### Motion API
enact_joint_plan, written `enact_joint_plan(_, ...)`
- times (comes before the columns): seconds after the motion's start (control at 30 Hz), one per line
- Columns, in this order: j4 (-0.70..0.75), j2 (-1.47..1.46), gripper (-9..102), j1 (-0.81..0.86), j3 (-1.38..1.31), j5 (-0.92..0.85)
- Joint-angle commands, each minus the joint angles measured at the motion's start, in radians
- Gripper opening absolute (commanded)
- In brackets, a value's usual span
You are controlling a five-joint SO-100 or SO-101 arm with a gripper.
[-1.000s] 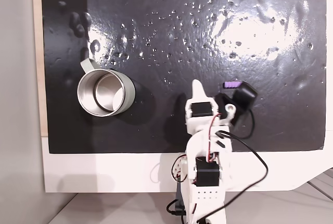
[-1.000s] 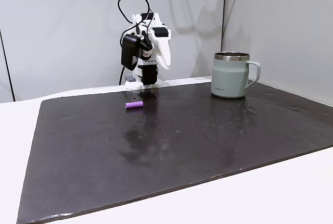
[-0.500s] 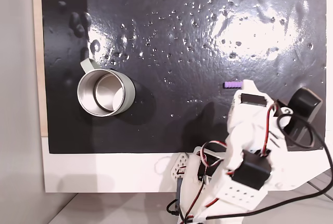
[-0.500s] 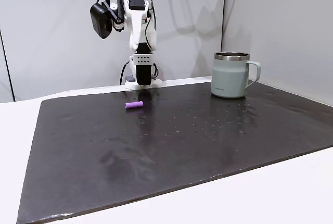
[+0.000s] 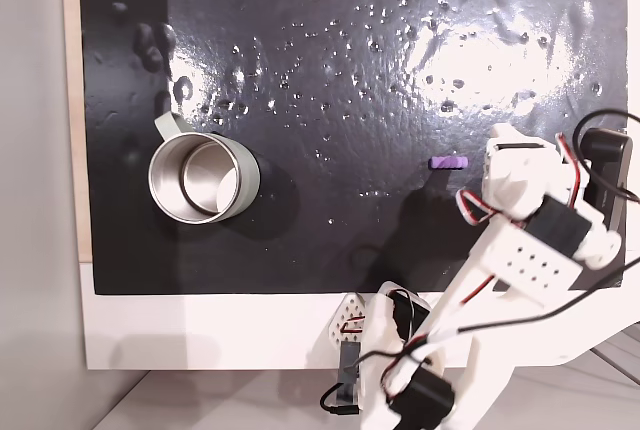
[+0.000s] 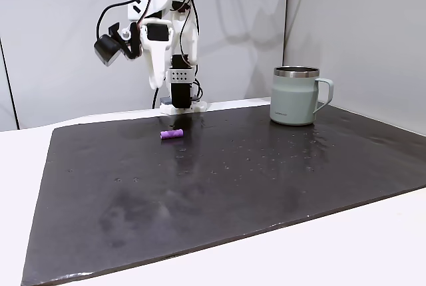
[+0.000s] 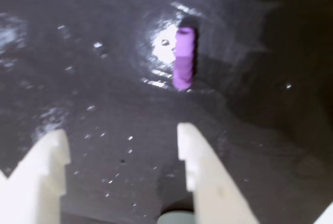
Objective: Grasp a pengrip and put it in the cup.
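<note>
Ribbed purple pengrip (image 7: pixel 183 58) on glossy mat (image 7: pixel 78 78)

The robot arm (image 6: pixel 163 40) is white plastic with black motor blocks, thin red and black cables, and a black camera (image 6: pixel 108 50). Its gripper (image 7: pixel 122 146) has white pointed fingers.

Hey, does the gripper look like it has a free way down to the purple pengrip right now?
Probably yes. In the wrist view the gripper is open, and the pengrip lies just ahead on bare black mat, slightly right of the gap. Nothing lies between them; the cup stands far off.
</note>
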Motion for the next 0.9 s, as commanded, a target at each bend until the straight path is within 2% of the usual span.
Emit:
enact_joint_plan(0.0, -0.037, -0.117, 22, 0.032, -0.106, -0.037)
enact_joint_plan(0.2, -0.084, -0.233, 22, 0.029, -0.110, -0.048)
enact_joint_plan(0.63, -0.229, -0.252, 22, -0.051, 0.106, -0.051)
enact_joint_plan(0.87, -0.241, -0.299, 21, -0.080, 0.126, -0.035)
